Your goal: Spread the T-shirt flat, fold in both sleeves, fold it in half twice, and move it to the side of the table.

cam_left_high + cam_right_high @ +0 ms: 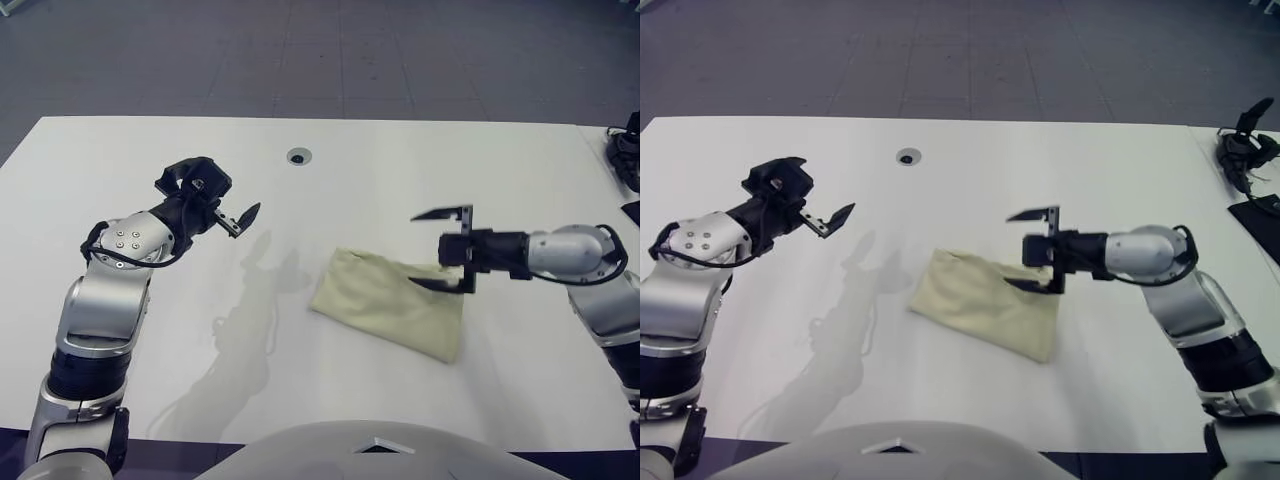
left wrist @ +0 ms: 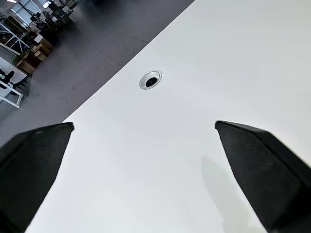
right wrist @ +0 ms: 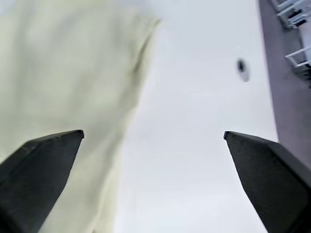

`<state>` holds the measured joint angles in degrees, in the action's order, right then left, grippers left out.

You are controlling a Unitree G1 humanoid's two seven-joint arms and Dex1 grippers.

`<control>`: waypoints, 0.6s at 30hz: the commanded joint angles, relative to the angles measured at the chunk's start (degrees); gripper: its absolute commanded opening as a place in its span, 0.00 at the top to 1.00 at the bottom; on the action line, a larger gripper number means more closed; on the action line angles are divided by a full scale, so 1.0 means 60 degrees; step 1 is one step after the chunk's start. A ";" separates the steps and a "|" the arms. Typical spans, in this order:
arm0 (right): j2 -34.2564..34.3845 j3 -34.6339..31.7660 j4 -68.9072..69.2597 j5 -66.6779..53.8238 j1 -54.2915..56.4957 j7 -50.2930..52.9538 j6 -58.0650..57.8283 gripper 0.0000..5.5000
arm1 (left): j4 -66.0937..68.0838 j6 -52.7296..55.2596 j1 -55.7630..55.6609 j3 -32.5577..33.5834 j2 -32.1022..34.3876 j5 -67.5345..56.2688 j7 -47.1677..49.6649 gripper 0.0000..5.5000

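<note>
While the folded T-shirt (image 1: pixel 385 305) lies on the counter (image 1: pixel 450 160), the right gripper (image 1: pixel 414 249) hangs at its 2 o'clock corner, jaws wide apart and empty; the left gripper (image 2: pixel 144 124), at 9 o'clock, likewise.

In the left half of the frame the left arm (image 1: pixel 100 310) bends upward from the lower corner, and the left gripper (image 1: pixel 215 195) is raised at centre-left with its fingers (image 2: pixel 257 160) spread wide. The right arm (image 1: pixel 575 255) extends inward from the right edge. The right gripper (image 1: pixel 443 250) gapes open at centre-right, apparently turned sideways.
</note>
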<state>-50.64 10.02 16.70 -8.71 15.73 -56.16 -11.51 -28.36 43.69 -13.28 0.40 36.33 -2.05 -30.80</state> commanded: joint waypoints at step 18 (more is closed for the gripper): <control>0.3167 0.1504 -0.4260 0.0514 -0.1669 0.2410 -0.0632 0.02 | 0.0587 0.0403 -0.1596 0.1511 -0.1968 -0.0732 0.2518 0.02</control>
<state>-31.59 19.42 1.91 -12.11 7.51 -48.35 -15.30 -24.97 46.24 -22.17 10.28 24.75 -6.92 -16.52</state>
